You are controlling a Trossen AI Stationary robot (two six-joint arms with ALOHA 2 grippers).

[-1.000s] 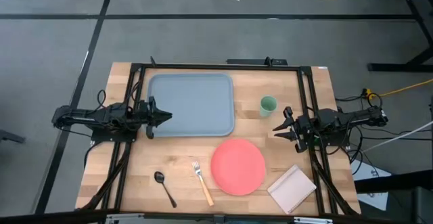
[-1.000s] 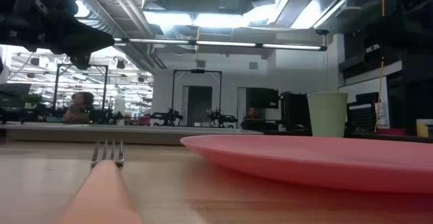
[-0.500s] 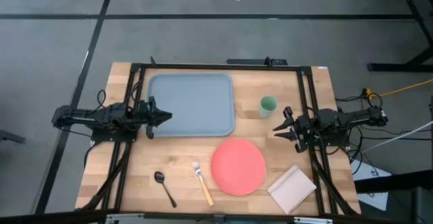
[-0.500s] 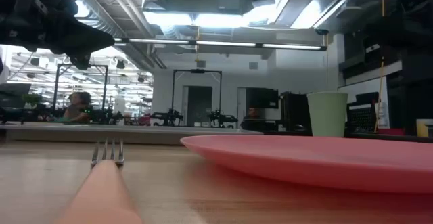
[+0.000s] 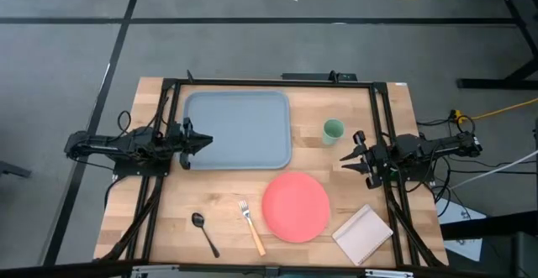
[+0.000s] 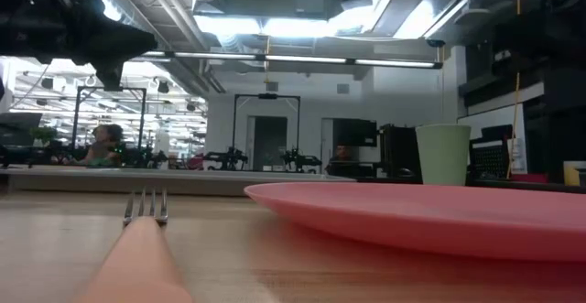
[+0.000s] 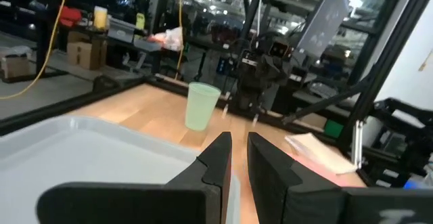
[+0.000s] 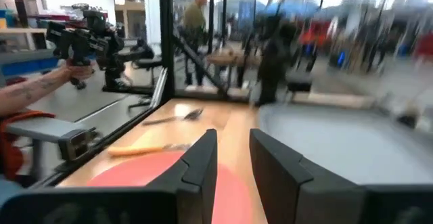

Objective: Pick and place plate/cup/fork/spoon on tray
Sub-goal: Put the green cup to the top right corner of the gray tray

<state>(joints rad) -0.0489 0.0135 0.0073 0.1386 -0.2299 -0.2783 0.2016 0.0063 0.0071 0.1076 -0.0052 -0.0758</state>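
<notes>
The coral plate (image 5: pixel 296 207) lies flat on the table's near middle. The pale green cup (image 5: pixel 333 129) stands upright to the right of the grey-blue tray (image 5: pixel 239 129), which lies at the far middle. The orange-handled fork (image 5: pixel 251 226) and the dark spoon (image 5: pixel 203 232) lie left of the plate. My left gripper (image 5: pixel 208 141) hovers over the tray's left edge, pointing right, with only a narrow slit between its fingers (image 7: pixel 218 158). My right gripper (image 5: pixel 343 158) hovers right of the plate and near the cup, pointing left, empty, its fingers partly open (image 8: pixel 203 158).
A pale pink folded napkin lies at the near right corner. Black frame rails (image 5: pixel 382 127) run along the table's left, right and far sides. A person's forearm (image 8: pixel 30 95) shows beyond the table in the right wrist view.
My left gripper has risen a little over the tray's left edge. The tableware has not moved.
</notes>
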